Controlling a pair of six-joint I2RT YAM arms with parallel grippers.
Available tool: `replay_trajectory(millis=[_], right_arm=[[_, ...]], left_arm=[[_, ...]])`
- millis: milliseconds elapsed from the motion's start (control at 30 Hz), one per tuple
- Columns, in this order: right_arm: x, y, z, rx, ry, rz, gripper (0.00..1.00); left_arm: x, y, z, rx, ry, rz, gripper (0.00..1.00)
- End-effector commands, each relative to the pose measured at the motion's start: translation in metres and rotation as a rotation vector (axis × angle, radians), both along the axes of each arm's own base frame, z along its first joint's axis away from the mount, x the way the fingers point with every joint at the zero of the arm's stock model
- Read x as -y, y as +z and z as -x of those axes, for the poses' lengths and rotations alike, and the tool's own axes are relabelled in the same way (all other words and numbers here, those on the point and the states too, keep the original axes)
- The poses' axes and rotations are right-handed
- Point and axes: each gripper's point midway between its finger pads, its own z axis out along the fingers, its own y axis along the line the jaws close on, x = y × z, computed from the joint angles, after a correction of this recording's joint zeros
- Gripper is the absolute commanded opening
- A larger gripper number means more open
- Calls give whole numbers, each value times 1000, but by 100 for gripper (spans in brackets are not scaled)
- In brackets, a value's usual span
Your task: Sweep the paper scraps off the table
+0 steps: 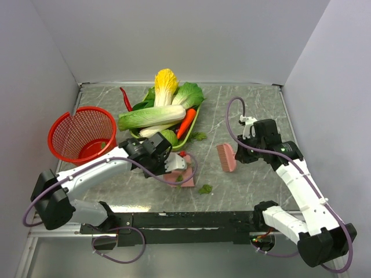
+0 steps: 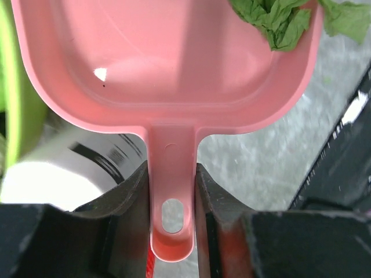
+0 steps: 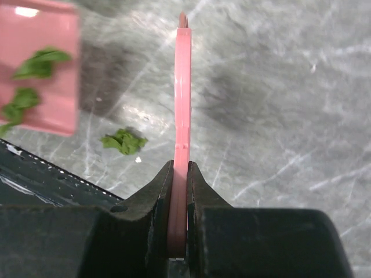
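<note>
My left gripper (image 2: pixel 172 197) is shut on the handle of a pink dustpan (image 2: pixel 168 63) (image 1: pixel 186 176) near the table's middle front. A crumpled green paper scrap (image 2: pixel 275 20) lies in the pan, another (image 2: pixel 351 20) partly over its side edge. My right gripper (image 3: pixel 181 174) is shut on a pink brush (image 3: pixel 183 87) (image 1: pixel 226 157), held edge-on above the table to the pan's right. One loose green scrap (image 1: pixel 205 189) (image 3: pixel 123 141) lies on the table between pan and brush. Another scrap (image 1: pixel 200 136) rests beside the tray.
A red mesh basket (image 1: pixel 81 134) stands at the left. A green tray (image 1: pixel 192 128) of cabbages, a carrot and a red chilli fills the back centre. A black rail (image 1: pixel 191 220) runs along the front edge. Grey walls enclose the table.
</note>
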Motion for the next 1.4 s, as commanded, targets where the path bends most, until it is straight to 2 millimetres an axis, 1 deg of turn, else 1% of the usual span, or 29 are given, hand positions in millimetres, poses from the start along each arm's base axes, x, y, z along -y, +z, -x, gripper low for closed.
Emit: replay_trajectory(millis=[0, 100, 167, 233, 300, 467, 600, 667, 700, 733, 767, 800, 833, 867, 900, 933, 967, 1033, 1067, 1133, 1233, 1267, 1300, 1333, 1367], right_arm=[[6, -2, -1, -19, -69, -21, 0], [3, -4, 0, -46, -65, -36, 0], [-5, -4, 4, -76, -43, -75, 0], [-12, -3, 8, -96, -5, -104, 0], [-14, -8, 8, -133, -22, -111, 0], [-10, -14, 10, -181, -67, -94, 0], [-17, -29, 21, -287, -64, -128, 0], [-23, -45, 31, -357, -52, -152, 0], [-33, -51, 40, -412, -9, -194, 0], [-36, -64, 52, -479, -19, -216, 0], [-44, -65, 56, -506, -17, -264, 0], [-52, -62, 52, -496, -4, -318, 0], [-68, -50, 55, -507, 57, -411, 0], [-73, -43, 51, -486, 82, -436, 0], [-77, -36, 44, -458, 98, -458, 0], [-81, -21, 37, -425, 114, -485, 0], [-83, -14, 32, -412, 121, -508, 0], [-90, 3, 25, -371, 155, -564, 0], [-92, 8, 25, -365, 168, -583, 0], [-89, 13, 23, -338, 163, -582, 0], [-78, 15, 21, -305, 124, -567, 0], [-75, 15, 24, -302, 114, -553, 0], [-73, 16, 27, -293, 125, -540, 0], [-72, 20, 28, -279, 135, -539, 0], [-71, 23, 33, -279, 138, -532, 0]], left_arm=[[-27, -7, 20, -36, -54, -74, 1], [-38, -20, 37, -111, -59, -112, 1], [-41, -25, 42, -131, -59, -119, 1], [-41, -27, 42, -128, -69, -121, 1], [-36, -31, 39, -119, -79, -117, 1], [-28, -36, 36, -142, -72, -133, 1], [-16, -46, 41, -165, -96, -131, 1], [-10, -48, 42, -169, -96, -126, 1], [-6, -52, 41, -172, -95, -125, 1], [-3, -53, 40, -174, -91, -125, 1], [3, -54, 38, -183, -79, -123, 1], [7, -55, 38, -190, -77, -116, 1], [13, -54, 36, -191, -75, -104, 1], [21, -50, 32, -187, -66, -83, 1], [26, -53, 33, -200, -69, -76, 1], [32, -52, 30, -198, -66, -59, 1], [38, -50, 28, -197, -64, -41, 1], [46, -53, 28, -218, -58, -25, 1], [51, -51, 26, -216, -42, -6, 1], [56, -52, 25, -223, -28, 9, 1], [58, -50, 22, -200, -14, 36, 1], [56, -49, 22, -194, -14, 43, 1], [57, -48, 19, -182, -10, 61, 1], [55, -50, 20, -185, -4, 64, 1], [56, -47, 18, -173, -4, 79, 1]])
